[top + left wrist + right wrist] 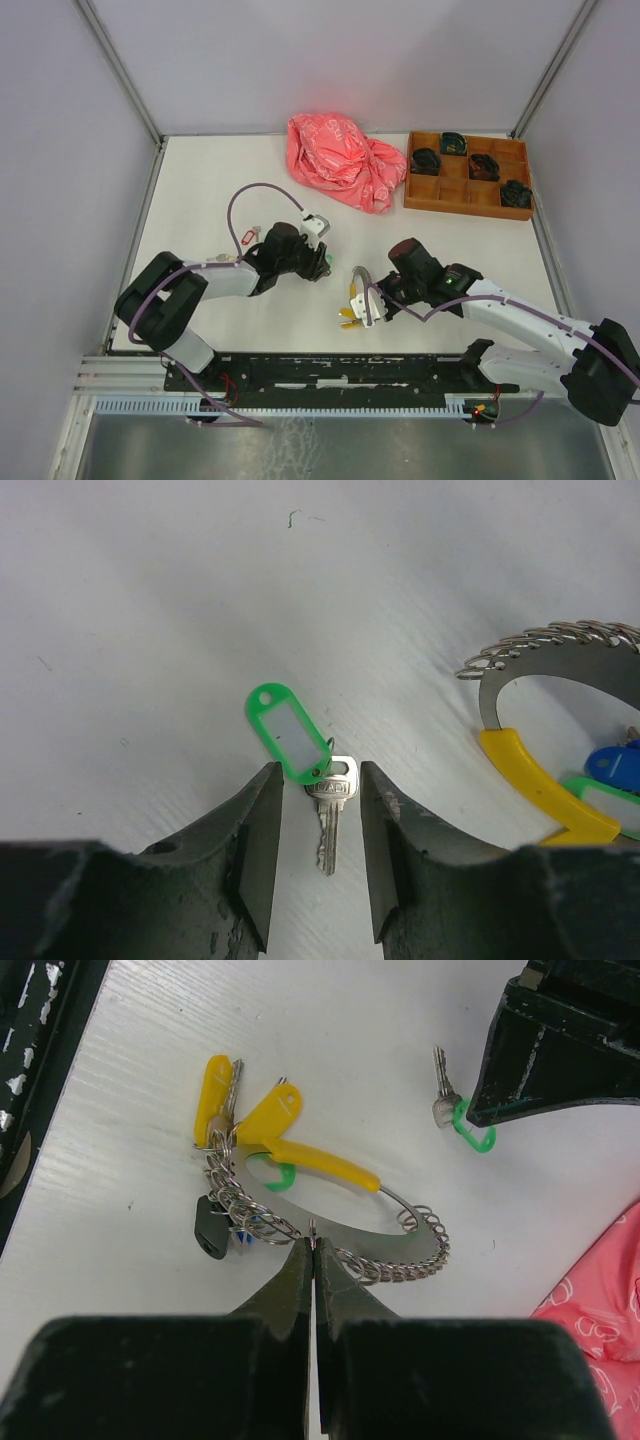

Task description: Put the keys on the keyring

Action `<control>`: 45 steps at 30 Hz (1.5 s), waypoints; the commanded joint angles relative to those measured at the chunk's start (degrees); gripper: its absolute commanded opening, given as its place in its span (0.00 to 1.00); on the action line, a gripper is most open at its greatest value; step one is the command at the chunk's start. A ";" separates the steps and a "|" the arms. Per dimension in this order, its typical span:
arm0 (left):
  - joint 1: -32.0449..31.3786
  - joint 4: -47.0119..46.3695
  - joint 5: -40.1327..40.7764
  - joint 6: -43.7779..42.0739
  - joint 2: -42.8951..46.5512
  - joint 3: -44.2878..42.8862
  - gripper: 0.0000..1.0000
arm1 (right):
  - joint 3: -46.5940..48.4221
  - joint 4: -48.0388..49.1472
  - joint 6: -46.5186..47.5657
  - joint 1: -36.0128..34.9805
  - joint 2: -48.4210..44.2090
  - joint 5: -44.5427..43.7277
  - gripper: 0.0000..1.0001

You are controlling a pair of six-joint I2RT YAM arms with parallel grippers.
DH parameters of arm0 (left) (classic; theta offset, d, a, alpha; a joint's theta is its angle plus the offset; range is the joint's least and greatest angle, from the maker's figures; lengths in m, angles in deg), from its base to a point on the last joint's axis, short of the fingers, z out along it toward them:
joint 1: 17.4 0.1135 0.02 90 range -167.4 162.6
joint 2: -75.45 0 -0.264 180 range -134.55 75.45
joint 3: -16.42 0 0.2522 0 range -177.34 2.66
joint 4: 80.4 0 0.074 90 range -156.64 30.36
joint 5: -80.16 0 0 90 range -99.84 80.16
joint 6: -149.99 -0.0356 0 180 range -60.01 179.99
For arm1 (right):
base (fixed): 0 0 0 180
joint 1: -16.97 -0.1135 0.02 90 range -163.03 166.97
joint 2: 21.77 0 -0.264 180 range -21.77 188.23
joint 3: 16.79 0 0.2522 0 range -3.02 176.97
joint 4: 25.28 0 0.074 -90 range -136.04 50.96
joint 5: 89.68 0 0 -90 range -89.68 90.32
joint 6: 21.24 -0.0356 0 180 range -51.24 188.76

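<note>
A silver key (330, 815) with a green tag (283, 730) lies flat on the white table. My left gripper (320, 770) straddles it, open, with a narrow gap on each side of the key. Just to the right stands the keyring (560, 645), a coiled metal loop with a yellow band (530, 780). My right gripper (313, 1245) is shut on the keyring's (400, 1245) metal edge. Yellow-tagged keys (240, 1105), a black tag (210, 1230) and bits of blue and green tag hang on the ring. In the top view both grippers meet near the table's middle, left (322, 262) and right (372, 300).
A key with a red tag (248, 237) lies by the left arm. A crumpled pink bag (345, 160) sits at the back, beside a wooden compartment tray (468, 190) holding black bundles. A black rail (320, 375) runs along the near edge.
</note>
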 commanded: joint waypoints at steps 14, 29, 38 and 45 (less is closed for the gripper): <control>-2.70 -6.07 3.82 -5.65 -2.61 0.31 0.34 | 3.03 0.21 0.22 -0.52 -0.03 0.06 0.01; -4.31 3.64 9.54 -6.86 0.50 -3.57 0.03 | 3.20 -0.05 0.13 -0.65 -0.09 0.01 0.01; -6.77 34.97 16.60 -4.30 6.64 -16.29 0.03 | 3.60 -0.57 0.22 -1.00 -0.48 0.06 0.01; -6.67 60.47 17.48 -1.28 3.17 -26.49 0.03 | 3.93 -1.06 0.32 -1.22 -0.57 0.50 0.01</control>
